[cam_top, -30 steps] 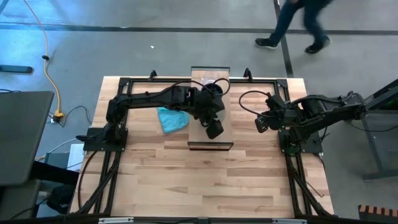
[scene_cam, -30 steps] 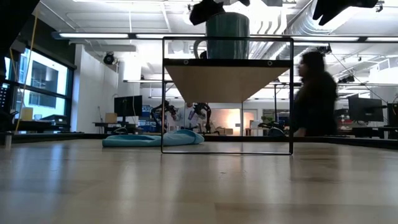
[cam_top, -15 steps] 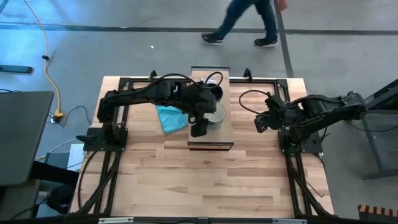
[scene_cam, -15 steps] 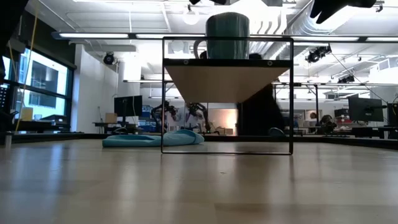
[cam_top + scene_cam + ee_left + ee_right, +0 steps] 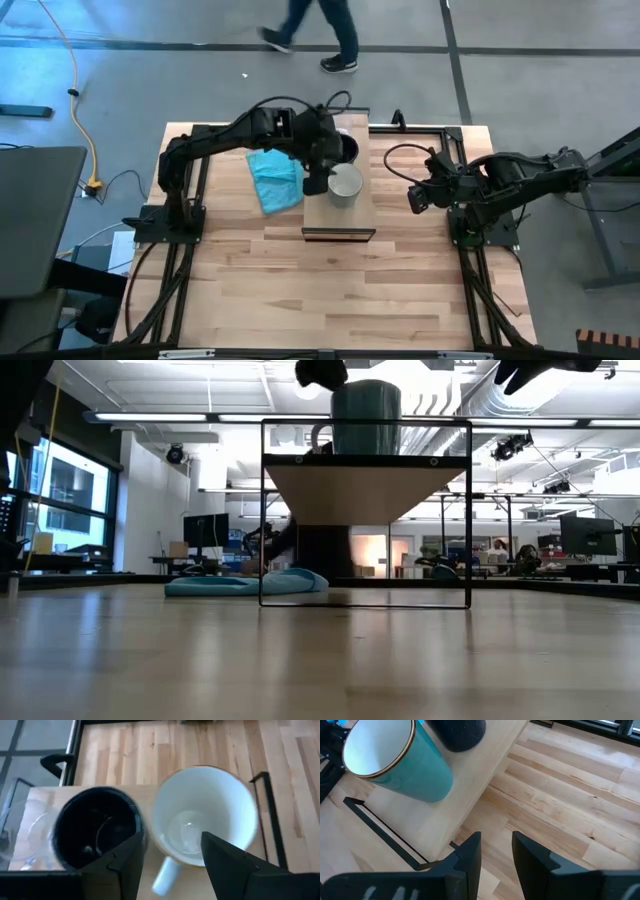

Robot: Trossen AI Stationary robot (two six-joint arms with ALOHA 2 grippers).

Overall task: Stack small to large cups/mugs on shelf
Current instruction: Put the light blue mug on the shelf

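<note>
Left wrist view is showing the left gripper (image 5: 172, 857) hanging open and empty over the shelf (image 5: 42, 802), its dark fingers (image 5: 227, 862) spread above the handle side of the teal, white-lined mug (image 5: 205, 815). This mug is standing near the shelf's front edge, the black mug (image 5: 95, 827) just beside it, and the clear glass cup (image 5: 20, 837) toward the back edge. Placing seems done; nesting probably comes next, calling for a grip on the glass cup. The right gripper (image 5: 495, 850) is waiting part-open, empty, off the shelf's right edge.
</note>
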